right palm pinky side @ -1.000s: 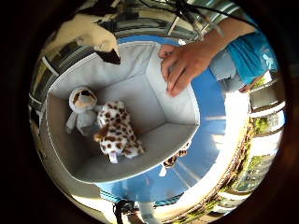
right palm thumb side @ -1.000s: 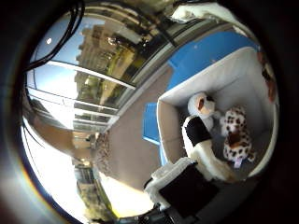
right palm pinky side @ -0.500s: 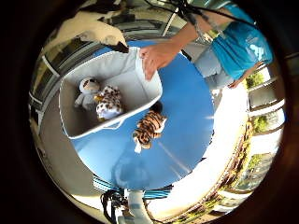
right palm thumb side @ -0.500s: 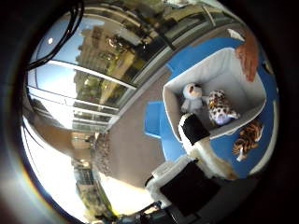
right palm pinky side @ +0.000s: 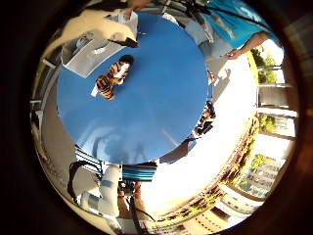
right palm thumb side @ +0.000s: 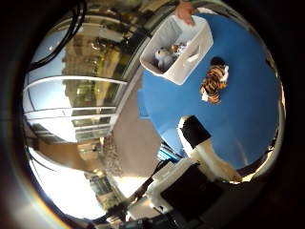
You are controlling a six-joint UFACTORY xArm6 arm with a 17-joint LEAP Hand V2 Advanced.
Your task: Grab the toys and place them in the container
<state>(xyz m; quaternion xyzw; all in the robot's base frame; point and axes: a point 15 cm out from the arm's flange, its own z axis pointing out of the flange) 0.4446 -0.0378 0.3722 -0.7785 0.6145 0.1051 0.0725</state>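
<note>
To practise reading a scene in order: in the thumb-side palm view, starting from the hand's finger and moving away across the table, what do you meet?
Finger → bare blue table → tiger toy → white container with toys inside → person's hand on the container's far rim.

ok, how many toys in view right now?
3. The tiger toy lies on the blue table beside the white container; two toys sit inside it. The container's walls may hide more.
</note>
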